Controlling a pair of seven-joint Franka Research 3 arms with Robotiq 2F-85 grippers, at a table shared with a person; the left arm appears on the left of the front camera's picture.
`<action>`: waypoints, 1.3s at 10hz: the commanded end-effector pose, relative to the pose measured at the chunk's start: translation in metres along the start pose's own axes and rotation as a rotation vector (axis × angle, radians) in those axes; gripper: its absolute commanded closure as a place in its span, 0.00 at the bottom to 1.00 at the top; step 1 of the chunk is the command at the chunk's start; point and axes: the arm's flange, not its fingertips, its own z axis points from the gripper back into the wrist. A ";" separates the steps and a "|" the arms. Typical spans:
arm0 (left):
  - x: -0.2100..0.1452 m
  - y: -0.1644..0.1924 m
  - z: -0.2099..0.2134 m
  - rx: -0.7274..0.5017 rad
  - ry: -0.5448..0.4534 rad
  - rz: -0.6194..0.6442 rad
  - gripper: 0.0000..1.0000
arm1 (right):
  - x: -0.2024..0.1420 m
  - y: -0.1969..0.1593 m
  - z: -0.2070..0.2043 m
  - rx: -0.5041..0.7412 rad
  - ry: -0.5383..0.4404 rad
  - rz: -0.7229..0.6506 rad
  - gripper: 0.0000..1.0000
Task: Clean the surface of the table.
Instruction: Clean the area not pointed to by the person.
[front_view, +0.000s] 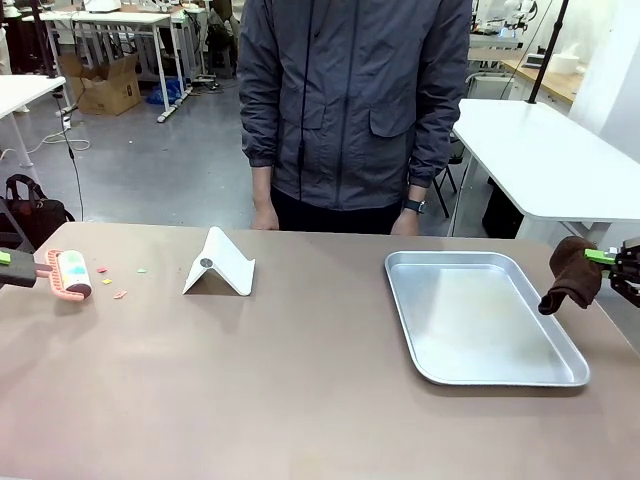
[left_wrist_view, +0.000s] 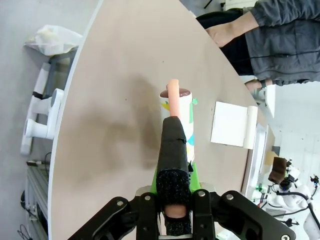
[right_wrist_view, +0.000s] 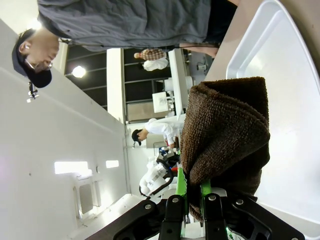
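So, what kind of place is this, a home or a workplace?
Most likely a lab or workshop, not a home: several white work tables stand on a bare grey floor, and an open cardboard box sits on that floor among metal table legs.

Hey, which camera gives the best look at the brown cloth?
The right wrist view: the brown cloth is close up, clamped by the right gripper. The front view shows it smaller, hanging beside the tray. The left wrist view shows a tiny brown patch far off.
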 end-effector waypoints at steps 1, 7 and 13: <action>0.002 -0.002 0.003 0.016 0.004 0.017 0.78 | 0.000 0.007 0.001 -0.006 0.012 0.002 0.88; 0.022 -0.007 -0.013 0.044 -0.024 0.060 0.78 | 0.000 0.007 0.001 -0.006 0.012 0.002 0.88; 0.047 -0.030 -0.054 0.148 0.035 0.086 0.78 | 0.000 0.007 0.001 -0.006 0.012 0.002 0.88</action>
